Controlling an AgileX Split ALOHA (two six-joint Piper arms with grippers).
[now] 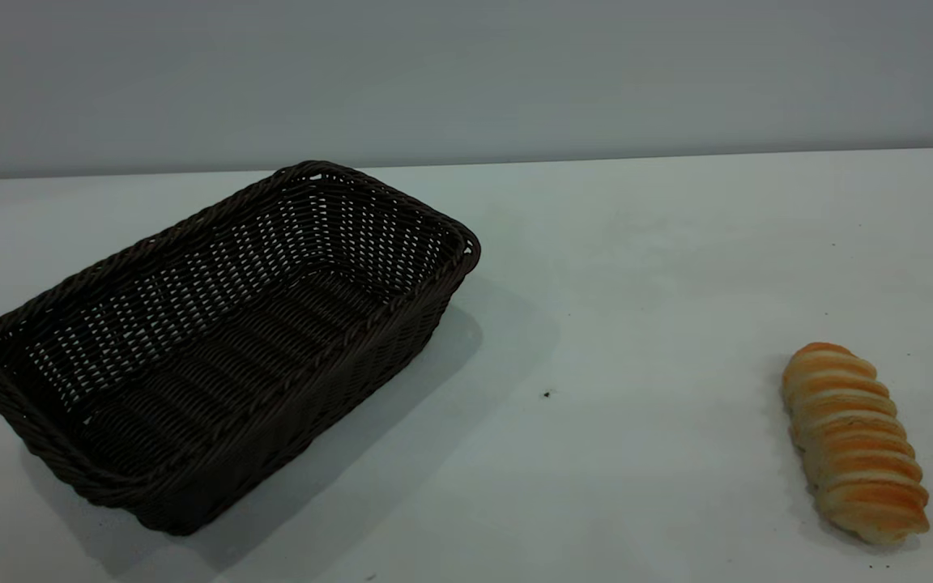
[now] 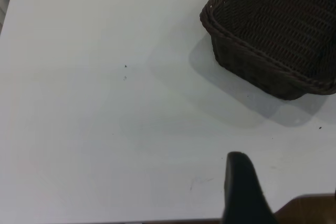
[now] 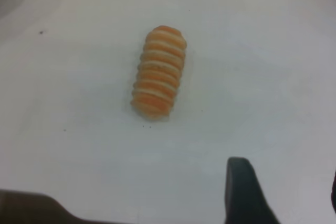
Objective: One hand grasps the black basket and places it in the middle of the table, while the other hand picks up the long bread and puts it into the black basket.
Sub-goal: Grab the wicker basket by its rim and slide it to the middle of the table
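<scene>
The black basket, a large dark woven one, stands empty on the left part of the white table, set at an angle. In the left wrist view one corner of the basket shows, well apart from my left gripper. One dark finger of that gripper shows with only bare table beside it, so it is open. The long bread, golden-orange with cream ridges, lies at the front right. My right gripper hovers part open, high above the table and well short of the long bread, holding nothing. Neither gripper shows in the exterior view.
A grey wall runs behind the table's far edge. A small dark speck lies between basket and bread. A brown edge shows beside the left finger.
</scene>
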